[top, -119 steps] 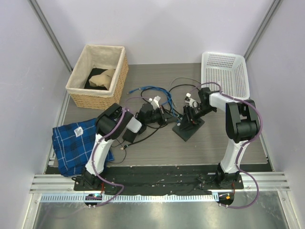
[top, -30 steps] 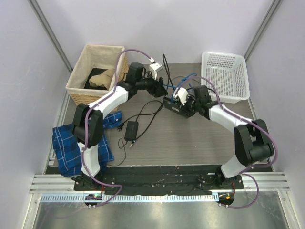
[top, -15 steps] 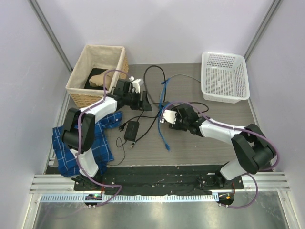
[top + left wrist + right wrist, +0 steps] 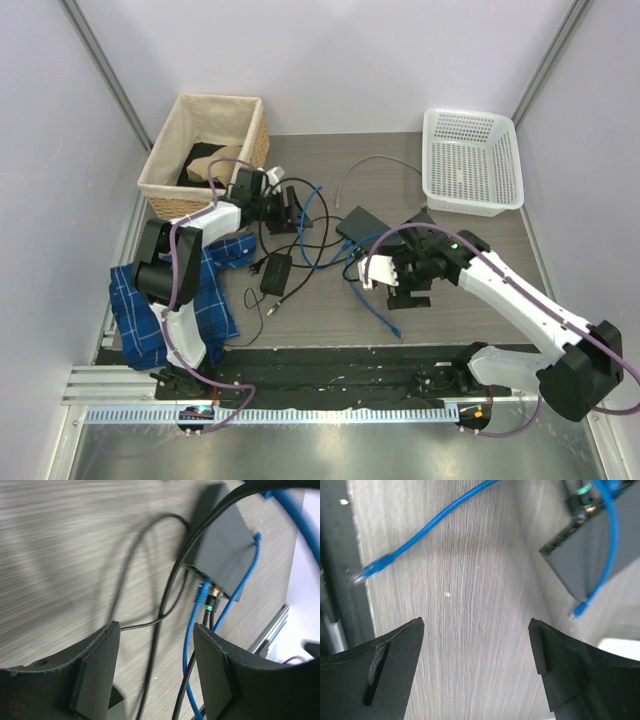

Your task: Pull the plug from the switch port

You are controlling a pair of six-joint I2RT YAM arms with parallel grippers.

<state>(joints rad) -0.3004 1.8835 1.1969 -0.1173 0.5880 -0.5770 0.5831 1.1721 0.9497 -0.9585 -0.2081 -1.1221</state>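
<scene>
Pale lavender walls (image 4: 350,60) close the frame at left, top and right; grey metal posts (image 4: 98,55) slant through both upper corners; a grey wood-grain tabletop (image 4: 320,310) fills the middle; ribbed aluminium rails (image 4: 100,385) cross the bottom edge; the light is soft and even, with faint shadows

Robotics lab test cell, plain lilac walls (image 4: 350,60), aluminium base rail (image 4: 110,385), grey table (image 4: 320,322)

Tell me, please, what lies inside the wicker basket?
Inside the wicker basket lies a tan object on something black; what they are is unclear, and the basket's near wall hides the rest.
</scene>
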